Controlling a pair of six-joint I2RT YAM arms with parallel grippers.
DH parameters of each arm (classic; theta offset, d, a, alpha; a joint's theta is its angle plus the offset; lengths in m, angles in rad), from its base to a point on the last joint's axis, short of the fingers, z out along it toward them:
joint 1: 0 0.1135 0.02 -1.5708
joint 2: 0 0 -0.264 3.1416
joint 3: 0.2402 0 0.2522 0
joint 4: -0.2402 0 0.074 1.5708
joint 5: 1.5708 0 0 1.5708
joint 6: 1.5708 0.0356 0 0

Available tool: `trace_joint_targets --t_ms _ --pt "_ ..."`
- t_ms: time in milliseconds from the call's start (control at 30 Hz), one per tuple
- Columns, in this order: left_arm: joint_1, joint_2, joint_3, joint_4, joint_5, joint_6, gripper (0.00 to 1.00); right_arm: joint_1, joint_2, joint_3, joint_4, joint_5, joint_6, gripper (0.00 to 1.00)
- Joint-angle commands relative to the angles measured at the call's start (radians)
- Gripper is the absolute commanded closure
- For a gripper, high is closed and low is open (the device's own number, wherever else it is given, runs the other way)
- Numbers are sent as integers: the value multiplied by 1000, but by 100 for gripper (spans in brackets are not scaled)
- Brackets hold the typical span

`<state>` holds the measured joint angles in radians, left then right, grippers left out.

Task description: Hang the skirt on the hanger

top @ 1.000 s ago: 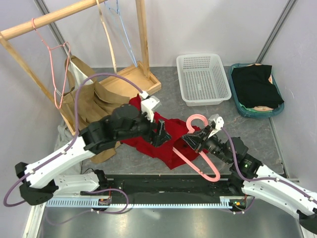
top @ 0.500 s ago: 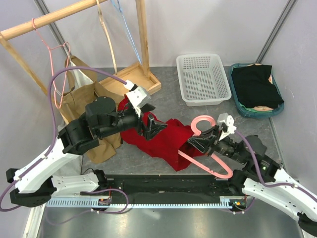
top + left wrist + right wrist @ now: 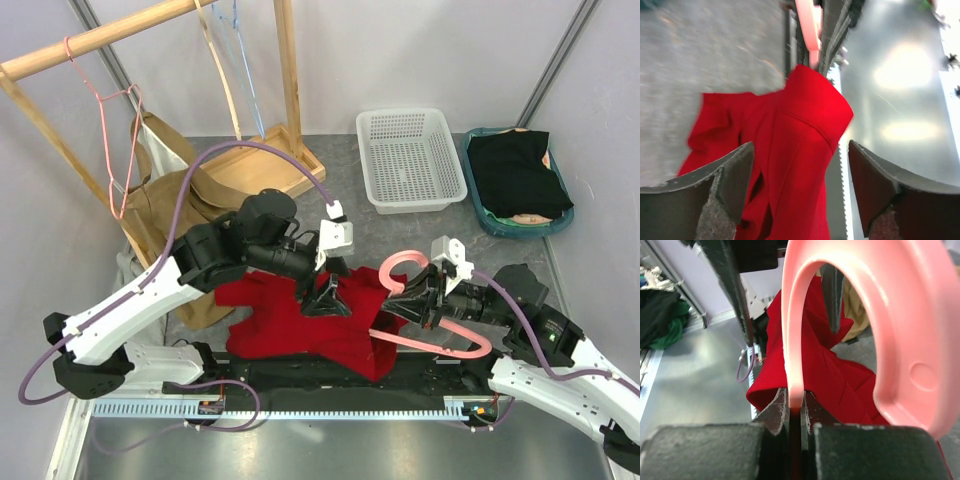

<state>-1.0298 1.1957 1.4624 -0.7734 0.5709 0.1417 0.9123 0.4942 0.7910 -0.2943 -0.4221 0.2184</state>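
The red skirt [image 3: 285, 320] is held up at my right gripper and hangs toward the table's near edge, partly over the black rail. My left gripper [image 3: 328, 298] is around its raised right part, jaws wide open. In the left wrist view the skirt [image 3: 800, 135] fills the gap between the open jaws [image 3: 800, 200], not pinched. My right gripper [image 3: 420, 300] is shut on the pink hanger [image 3: 440, 345], hook [image 3: 398, 264] pointing up and left beside the skirt's right edge. The right wrist view shows the gripper [image 3: 801, 405] clamped on the hanger's thin bar [image 3: 794, 340], with the skirt [image 3: 830, 375] behind.
A white basket [image 3: 410, 158] and a teal bin of black clothes [image 3: 515, 180] stand at the back right. A wooden rack [image 3: 100, 38] with plastic hangers and a brown garment [image 3: 165, 215] stands at the left. The black rail [image 3: 330, 375] runs along the near edge.
The skirt has moved toward the near edge and left. The left gripper moved right and nearer, jaws now open. The right gripper tipped the hanger flatter.
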Motion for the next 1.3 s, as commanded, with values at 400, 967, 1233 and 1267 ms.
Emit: trace_joint_targets --t_ms 400,967,1233,1267 --pt "-4 48 -151 -7 -86 -11 83 0 30 65 83 -12 -28 100" --pt "-3 -246 -376 180 -856 -293 98 2 35 36 -158 634 62 2" --pt "-3 -338 -384 172 -804 -326 98 2 110 -245 2 626 277 34" --pt "-3 -344 -386 172 -795 -329 98 2 112 -303 79 622 310 39"
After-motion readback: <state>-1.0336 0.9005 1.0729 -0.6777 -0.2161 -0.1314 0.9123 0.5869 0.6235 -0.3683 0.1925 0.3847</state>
